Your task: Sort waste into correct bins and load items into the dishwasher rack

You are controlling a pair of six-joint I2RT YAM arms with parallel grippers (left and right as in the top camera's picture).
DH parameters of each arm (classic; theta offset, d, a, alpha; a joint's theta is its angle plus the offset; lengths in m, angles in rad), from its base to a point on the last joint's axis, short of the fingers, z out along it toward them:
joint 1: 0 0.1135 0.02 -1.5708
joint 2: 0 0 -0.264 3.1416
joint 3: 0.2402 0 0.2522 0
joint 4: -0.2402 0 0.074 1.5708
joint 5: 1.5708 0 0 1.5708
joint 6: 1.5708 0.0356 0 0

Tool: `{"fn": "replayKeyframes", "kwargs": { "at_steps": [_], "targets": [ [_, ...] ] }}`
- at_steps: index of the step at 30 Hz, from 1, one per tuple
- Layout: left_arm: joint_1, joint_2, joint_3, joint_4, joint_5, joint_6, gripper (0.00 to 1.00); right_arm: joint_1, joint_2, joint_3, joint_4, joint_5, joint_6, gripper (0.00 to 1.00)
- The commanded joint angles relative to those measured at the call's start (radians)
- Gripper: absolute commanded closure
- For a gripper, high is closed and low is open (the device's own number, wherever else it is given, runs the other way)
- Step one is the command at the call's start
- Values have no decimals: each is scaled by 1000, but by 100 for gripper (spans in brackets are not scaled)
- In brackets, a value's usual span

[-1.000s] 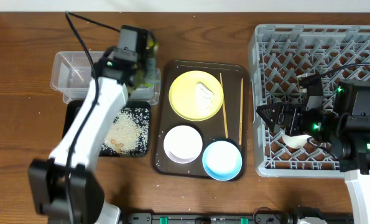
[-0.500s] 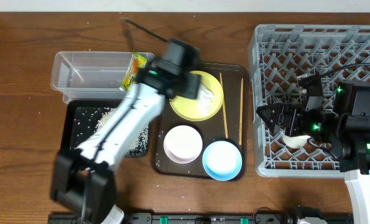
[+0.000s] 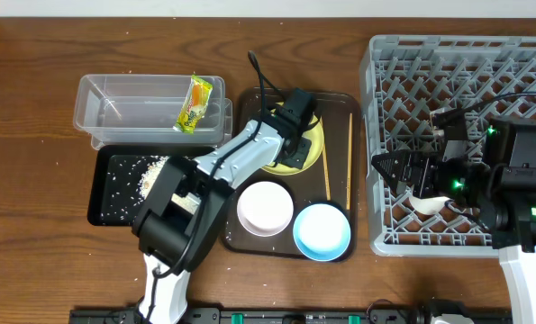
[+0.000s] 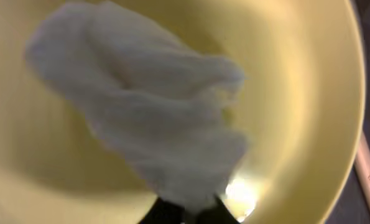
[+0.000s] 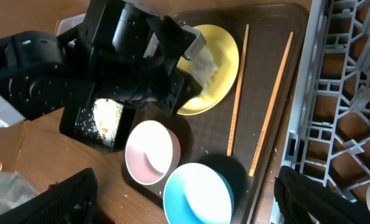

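Observation:
My left gripper (image 3: 292, 133) is low over the round yellow plate (image 3: 311, 148) on the brown tray. In the left wrist view its fingertips (image 4: 189, 214) are close together on the lower end of the crumpled white napkin (image 4: 147, 106), which lies on the plate (image 4: 309, 124). The snack wrapper (image 3: 195, 103) lies in the clear tub (image 3: 96, 99). Rice grains (image 3: 150, 175) lie in the black tub (image 3: 110, 193). The pink-white bowl (image 3: 265, 207), blue bowl (image 3: 322, 231) and two chopsticks (image 3: 326, 162) are on the tray. My right gripper (image 3: 386, 168) is open and empty above the grey rack (image 3: 457, 63), near a white cup (image 3: 427, 202).
The dark brown tray (image 3: 338, 193) sits between the tubs and the rack. In the right wrist view the left arm (image 5: 110, 56) covers part of the plate (image 5: 222, 62), with both bowls (image 5: 197, 196) below my open right gripper (image 5: 194, 199).
My left arm has swung right from the clear tub, leaving the wrapper there, and come down onto the napkin on the yellow plate. The right arm has not moved.

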Motion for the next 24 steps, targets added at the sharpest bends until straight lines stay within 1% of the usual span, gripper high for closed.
{"fn": "replayKeyframes", "kwargs": {
  "at_steps": [1,6,9,11,13,17,20,21,22,23,24],
  "targets": [
    [17,-93,59,-62,-12,1,94,15,-1,10,-1,-7,6,11],
    [86,-276,95,-130,-33,2,94,15,-2,10,-3,-7,7,11],
    [155,-335,95,-181,-139,2,94,15,-2,10,-1,-7,6,11],
    [209,-340,93,-219,-195,2,94,15,-2,10,-2,-7,7,11],
    [271,-326,78,-233,-219,4,94,15,-2,10,-1,-7,7,11],
    [380,-257,62,-205,-207,9,94,15,-2,10,-1,-8,7,11],
    [433,-187,62,-175,-145,29,93,15,-2,10,-2,-8,7,11],
    [444,-167,62,-164,-130,34,84,15,-2,10,-2,-8,7,11],
    [452,-149,62,-152,-124,36,64,15,-2,10,-2,-8,7,11],
    [460,-135,63,-141,-125,36,38,15,-2,10,-1,-8,8,11],
    [465,-132,65,-141,-124,36,36,15,-2,10,-2,-9,8,11]
  ]
}}
